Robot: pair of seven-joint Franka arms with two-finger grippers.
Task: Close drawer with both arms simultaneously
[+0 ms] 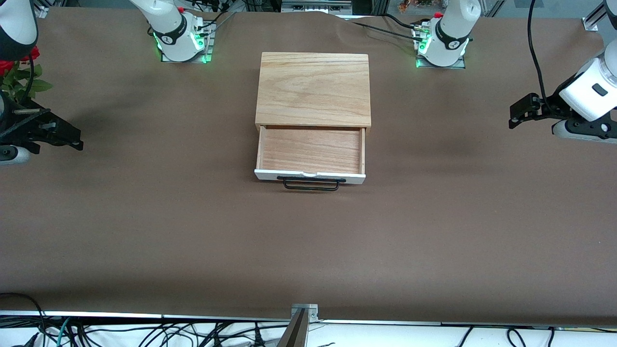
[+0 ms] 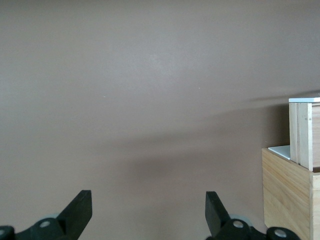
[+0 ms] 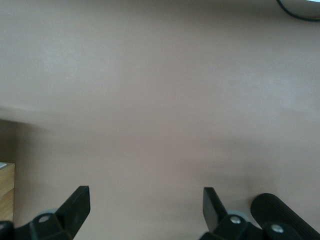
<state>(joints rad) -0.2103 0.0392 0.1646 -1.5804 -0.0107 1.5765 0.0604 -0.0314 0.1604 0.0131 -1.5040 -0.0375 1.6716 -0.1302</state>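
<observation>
The light-wood cabinet (image 1: 313, 89) stands mid-table between the two arm bases. Its drawer (image 1: 311, 153) is pulled out toward the front camera, empty, with a white front panel (image 1: 308, 176) and a black wire handle (image 1: 311, 184). My left gripper (image 1: 518, 115) hangs open and empty above the table at the left arm's end, well away from the drawer; the cabinet (image 2: 290, 195) and drawer side (image 2: 302, 132) show in its wrist view. My right gripper (image 1: 67, 137) hangs open and empty above the table at the right arm's end. Both wrist views show spread fingers (image 2: 80, 207) (image 3: 77, 205) over bare brown cloth.
A brown cloth (image 1: 193, 231) covers the table. A red flower with green leaves (image 1: 19, 72) stands at the right arm's end. Cables (image 1: 144, 332) lie below the table's front edge, and a metal bracket (image 1: 303, 313) sits at its middle.
</observation>
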